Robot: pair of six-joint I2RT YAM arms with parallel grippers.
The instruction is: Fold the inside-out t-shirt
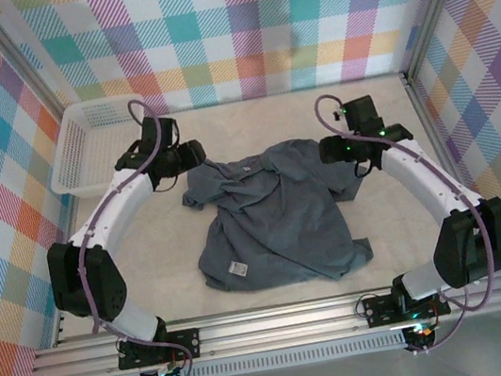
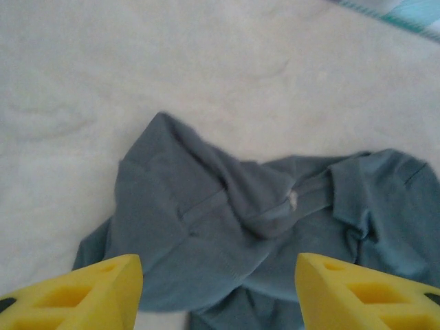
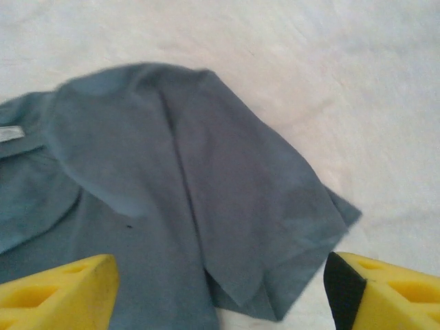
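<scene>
Cream desk (image 1: 162, 259). T-shirt (image 1: 271, 228) crumpled centre. Left jaws spread at its 10 o'clock, right jaws spread at 2. Risk: pinching bunched layers drags it askew.

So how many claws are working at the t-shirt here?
2. The left claw is at the far-left edge of the t-shirt, near the white basket; the right claw is at its far-right sleeve. Both are open.

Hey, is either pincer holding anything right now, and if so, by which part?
Nothing is held. The left pincer and the right pincer both stand open over the t-shirt, fingers spread wide with no fabric pinched between them.
</scene>
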